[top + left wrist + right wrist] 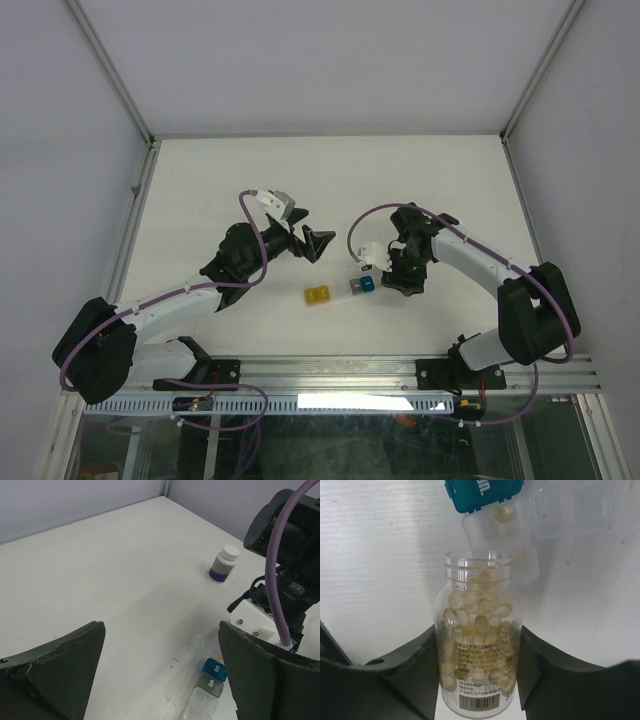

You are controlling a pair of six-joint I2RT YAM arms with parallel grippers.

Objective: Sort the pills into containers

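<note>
My right gripper is shut on a clear vial full of tan-yellow pills. The vial's open mouth lies right at an open clear compartment of the containers strip. One pill lies in the compartment next to the blue one. From above, the right gripper sits at the strip's blue end, and the yellow end lies to the left. My left gripper hangs open above the table with nothing between its fingers; the strip lies below it to the right.
A small dark bottle with a white cap stands upright beyond the strip, near the right arm. Metal frame rails border the white table on the left, right and near sides.
</note>
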